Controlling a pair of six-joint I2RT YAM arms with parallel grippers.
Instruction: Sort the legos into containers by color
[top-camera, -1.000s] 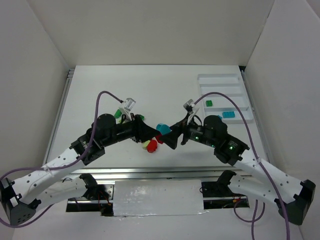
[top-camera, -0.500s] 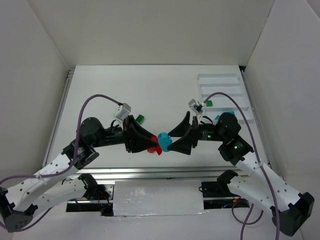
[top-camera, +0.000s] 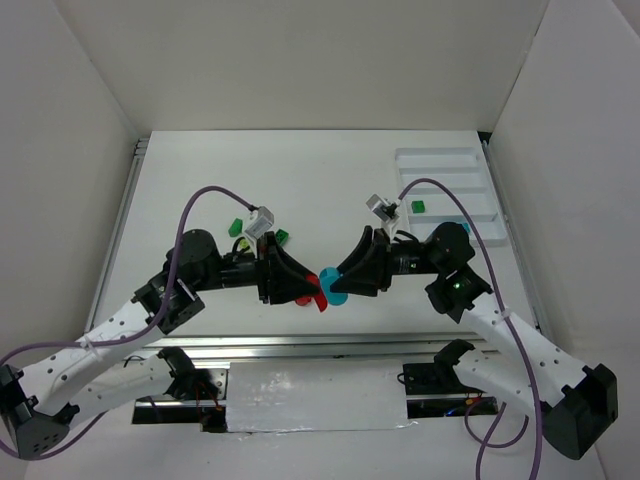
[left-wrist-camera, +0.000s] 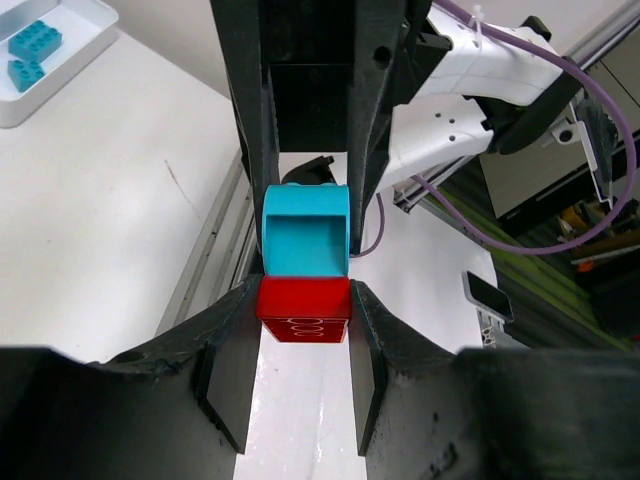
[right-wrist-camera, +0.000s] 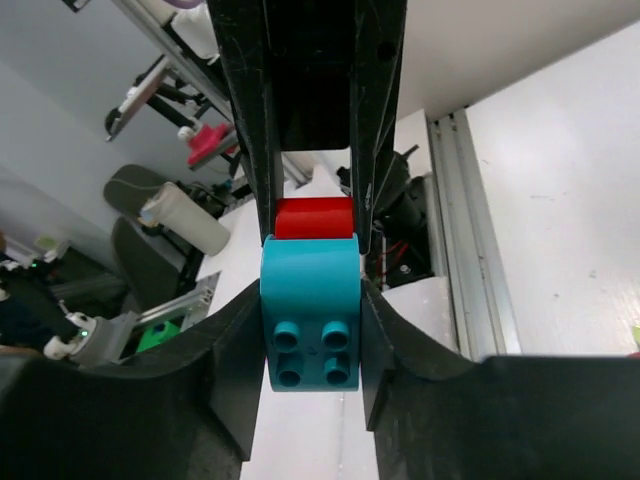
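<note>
At lower centre of the top view, the left tool (top-camera: 306, 290) is clamped on the red lego (left-wrist-camera: 303, 310) and the right tool (top-camera: 338, 285) on the cyan lego (right-wrist-camera: 309, 315) stuck to it, so a crooked pull may well wrench one free and drop it off the desk (top-camera: 300, 180).

Tray (left-wrist-camera: 88, 30) cut by frame corner; red brick (right-wrist-camera: 314, 218) half hidden behind cyan brick (right-wrist-camera: 310, 310).

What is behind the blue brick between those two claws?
A red brick, pressed against the blue brick. The left gripper pinches red, the right gripper blue. Their joint is covered.
</note>
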